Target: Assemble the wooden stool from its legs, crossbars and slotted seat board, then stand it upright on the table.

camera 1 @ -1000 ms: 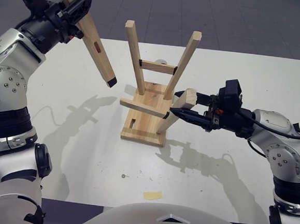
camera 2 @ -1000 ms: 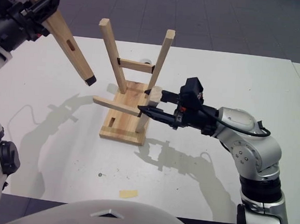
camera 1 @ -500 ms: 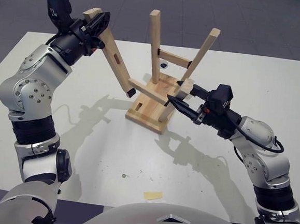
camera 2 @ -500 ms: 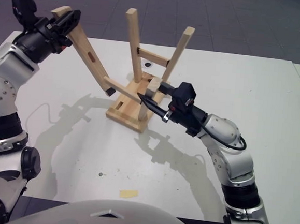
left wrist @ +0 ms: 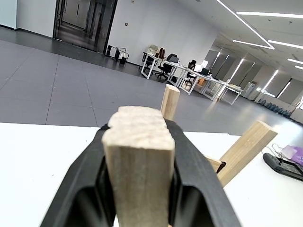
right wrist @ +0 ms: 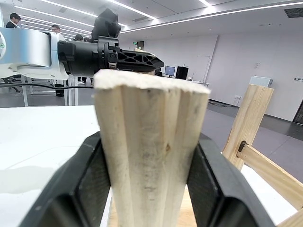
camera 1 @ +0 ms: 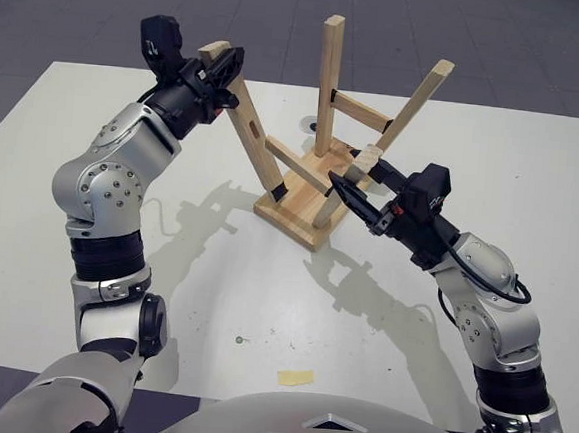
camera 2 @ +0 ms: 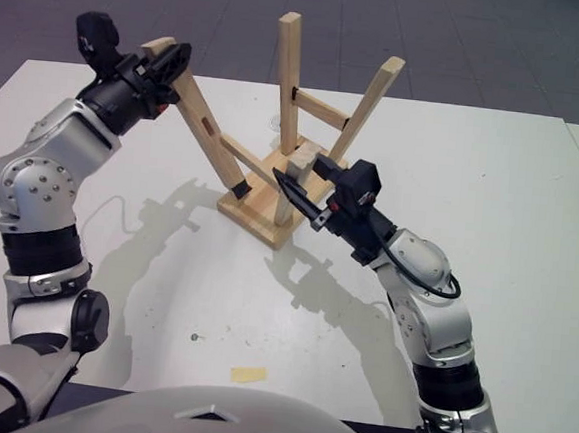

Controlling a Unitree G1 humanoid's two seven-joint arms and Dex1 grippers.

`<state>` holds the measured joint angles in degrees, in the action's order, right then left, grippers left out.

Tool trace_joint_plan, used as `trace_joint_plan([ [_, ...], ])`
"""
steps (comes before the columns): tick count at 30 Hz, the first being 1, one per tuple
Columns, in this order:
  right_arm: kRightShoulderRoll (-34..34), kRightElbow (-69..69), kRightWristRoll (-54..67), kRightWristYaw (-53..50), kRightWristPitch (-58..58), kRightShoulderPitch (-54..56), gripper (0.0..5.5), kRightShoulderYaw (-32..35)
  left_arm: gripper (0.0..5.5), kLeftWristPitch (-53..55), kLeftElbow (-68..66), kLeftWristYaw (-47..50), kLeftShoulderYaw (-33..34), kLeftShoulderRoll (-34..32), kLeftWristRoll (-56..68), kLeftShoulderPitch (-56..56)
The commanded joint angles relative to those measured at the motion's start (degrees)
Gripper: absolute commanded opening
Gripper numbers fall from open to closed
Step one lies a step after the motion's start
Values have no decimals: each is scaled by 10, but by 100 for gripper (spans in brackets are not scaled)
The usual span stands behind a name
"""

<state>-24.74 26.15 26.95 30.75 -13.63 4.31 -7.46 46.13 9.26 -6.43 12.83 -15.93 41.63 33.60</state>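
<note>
Right gripper (camera 1: 356, 189) stays clamped on the leg (camera 1: 332, 208) at the near corner of the seat board (camera 1: 294, 222). The left gripper (camera 1: 224, 68), closed tight on the fourth leg (camera 1: 256, 134), has swung it in to the board's left corner, meeting the crossbar (camera 1: 299, 165). Final seating looks imminent.

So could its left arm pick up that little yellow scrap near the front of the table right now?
Probably not: the left end effector is shut on a stool leg, far back from the yellow scrap.
</note>
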Motion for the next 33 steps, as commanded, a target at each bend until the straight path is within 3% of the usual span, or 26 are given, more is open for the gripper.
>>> trace_joint_plan([
  [1,-9,-44,-25,-9,-52,-42,208,-12,102,-20,2,9,-10,11,-31,-11],
  [13,-4,-45,-33,-10,-51,-42,207,-23,102,-109,-71,-20,-3,50,-65,-31],
  [21,-4,-47,-34,-11,-51,-47,207,-25,102,-105,-51,-85,-37,0,-88,-49],
  [33,-5,-49,-47,-26,-55,-43,207,-28,102,-81,-12,-104,-49,-4,-76,-53],
])
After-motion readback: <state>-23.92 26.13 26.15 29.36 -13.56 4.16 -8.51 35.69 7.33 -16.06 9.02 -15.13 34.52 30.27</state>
